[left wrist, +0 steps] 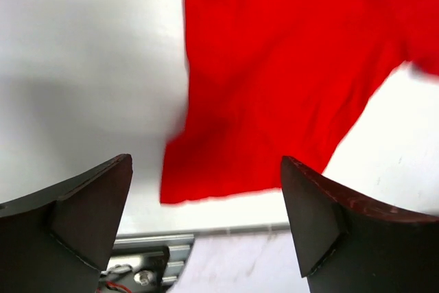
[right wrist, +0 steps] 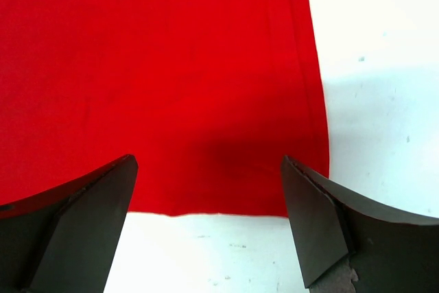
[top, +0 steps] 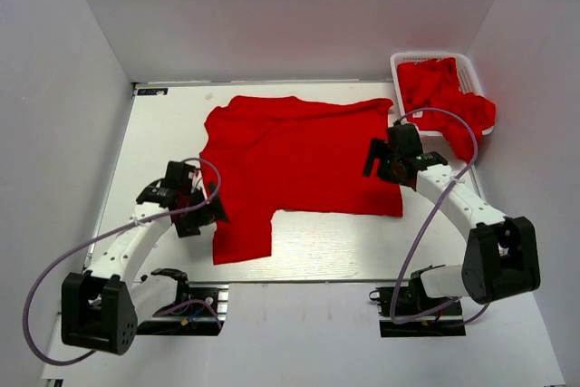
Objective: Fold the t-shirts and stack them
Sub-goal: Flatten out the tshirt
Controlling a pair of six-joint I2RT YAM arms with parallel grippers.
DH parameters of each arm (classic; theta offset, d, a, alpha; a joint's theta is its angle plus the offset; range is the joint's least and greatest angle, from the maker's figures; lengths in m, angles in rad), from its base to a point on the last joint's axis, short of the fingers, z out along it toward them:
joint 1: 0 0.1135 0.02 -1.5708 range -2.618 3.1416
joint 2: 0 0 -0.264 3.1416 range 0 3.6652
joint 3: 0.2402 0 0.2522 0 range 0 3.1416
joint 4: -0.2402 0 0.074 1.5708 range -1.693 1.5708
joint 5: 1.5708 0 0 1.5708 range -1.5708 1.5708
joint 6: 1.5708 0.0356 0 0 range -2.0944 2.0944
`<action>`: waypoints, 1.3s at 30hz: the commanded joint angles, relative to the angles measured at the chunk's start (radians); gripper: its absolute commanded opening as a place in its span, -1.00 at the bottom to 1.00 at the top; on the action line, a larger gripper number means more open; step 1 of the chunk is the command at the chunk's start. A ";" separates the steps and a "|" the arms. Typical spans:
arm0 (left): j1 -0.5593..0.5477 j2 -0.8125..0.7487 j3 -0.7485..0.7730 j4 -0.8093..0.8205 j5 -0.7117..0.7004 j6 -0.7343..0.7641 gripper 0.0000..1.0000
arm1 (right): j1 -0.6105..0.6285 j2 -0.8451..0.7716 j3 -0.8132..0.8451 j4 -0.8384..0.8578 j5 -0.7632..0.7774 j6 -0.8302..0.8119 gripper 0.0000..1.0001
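A bright red t-shirt point(top: 299, 160) lies spread flat on the white table, one sleeve hanging toward the near edge at the left. My left gripper point(top: 201, 210) is open and empty beside that sleeve point(left wrist: 274, 80). My right gripper point(top: 385, 165) is open and empty above the shirt's near right corner point(right wrist: 206, 87). More red t-shirts point(top: 444, 92) are bunched in the white basket at the back right, one hanging over its rim.
The white slotted basket point(top: 399, 61) stands at the table's back right corner. The table's near edge point(left wrist: 206, 231) shows just beyond the sleeve. White walls enclose the table on three sides.
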 commanded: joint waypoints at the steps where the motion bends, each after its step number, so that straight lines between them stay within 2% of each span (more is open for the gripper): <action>1: -0.035 -0.052 -0.079 -0.011 0.104 -0.063 0.95 | -0.003 -0.056 -0.052 0.049 -0.005 0.058 0.81; 8: -0.134 -0.003 -0.151 -0.008 0.133 -0.142 0.76 | -0.004 -0.082 -0.083 0.049 0.030 0.075 0.81; 15: -0.226 0.076 -0.122 -0.108 0.020 -0.214 0.73 | -0.009 -0.064 -0.064 0.035 0.029 0.077 0.81; 18: -0.263 0.131 -0.122 -0.084 -0.011 -0.237 0.68 | -0.012 -0.046 -0.066 0.029 0.041 0.077 0.81; 26: -0.273 0.267 -0.069 -0.013 -0.199 -0.257 0.61 | -0.025 -0.049 -0.101 0.001 0.032 0.068 0.81; 30: -0.273 0.325 -0.069 0.039 -0.218 -0.257 0.56 | -0.041 -0.062 -0.127 -0.010 0.033 0.061 0.81; 31: -0.273 0.345 -0.079 0.076 -0.218 -0.246 0.49 | -0.044 -0.067 -0.139 -0.013 0.043 0.058 0.81; 32: -0.273 0.345 -0.090 0.096 -0.182 -0.246 0.28 | -0.047 -0.081 -0.144 -0.013 0.047 0.060 0.81; 34: -0.273 0.359 -0.104 0.162 -0.122 -0.237 -0.02 | -0.058 -0.095 -0.159 -0.014 0.049 0.058 0.81; 35: -0.273 0.359 -0.116 0.182 -0.105 -0.237 -0.30 | -0.067 -0.101 -0.166 -0.019 0.047 0.058 0.81; 37: -0.273 0.359 -0.127 0.223 -0.079 -0.237 -0.56 | -0.068 -0.110 -0.176 -0.019 0.041 0.054 0.81; 38: -0.273 0.359 -0.127 0.223 -0.079 -0.237 -0.94 | -0.076 -0.113 -0.182 -0.022 0.037 0.052 0.81; 39: -0.273 0.359 -0.127 0.223 -0.079 -0.222 -1.00 | -0.076 -0.115 -0.195 -0.019 0.029 0.055 0.81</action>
